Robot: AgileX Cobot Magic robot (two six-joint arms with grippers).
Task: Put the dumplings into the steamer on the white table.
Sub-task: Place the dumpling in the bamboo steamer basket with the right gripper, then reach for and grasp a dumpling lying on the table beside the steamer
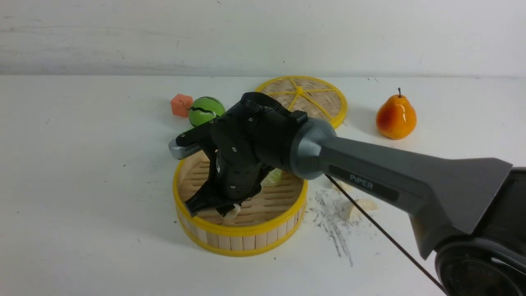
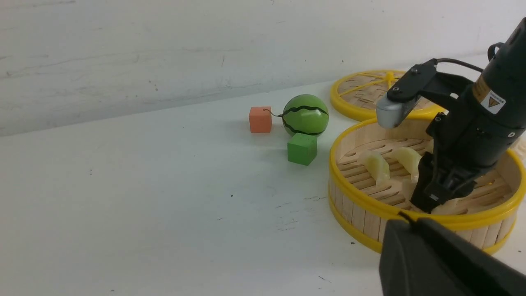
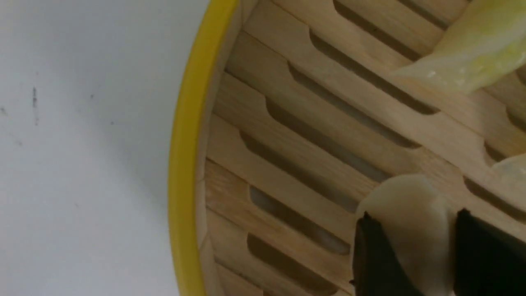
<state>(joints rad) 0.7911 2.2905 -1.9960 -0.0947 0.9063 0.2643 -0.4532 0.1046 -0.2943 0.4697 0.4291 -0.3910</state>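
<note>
Right arm [image 1: 390, 185] reaches in from the near right corner of the white table [image 1: 82, 205] to the steamer [image 1: 242, 232] in the middle. The right gripper [image 3: 427, 259] pinches a cream-white dumpling [image 3: 407, 205] low over the slats. At least two pale green dumplings [image 2: 376, 165] lie inside. Two cream ones [image 1: 361, 206] wait beside the steamer, toward the right edge. About half the job looks done. Only a dark bit of the left gripper [image 2: 431, 255] shows, so I cannot tell its fingers.

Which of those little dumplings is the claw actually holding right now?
The cream-white dumpling, pinched between the right gripper's black fingers inside the steamer. The other dumplings lie loose, with no finger touching them.
</note>
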